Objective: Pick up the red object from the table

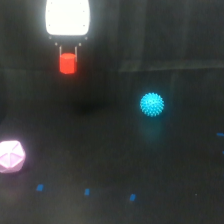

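Note:
The red object, a small bright red-orange block, hangs near the top left of the exterior view, clear of the dark table. My gripper comes down from its white body at the top edge, and its thin pale grey fingers are shut on the block's sides. A faint dark shadow lies on the table below the block.
A cyan spiky ball rests on the table right of centre. A pale pink polyhedron sits at the left edge. Small blue marks dot the near part of the table.

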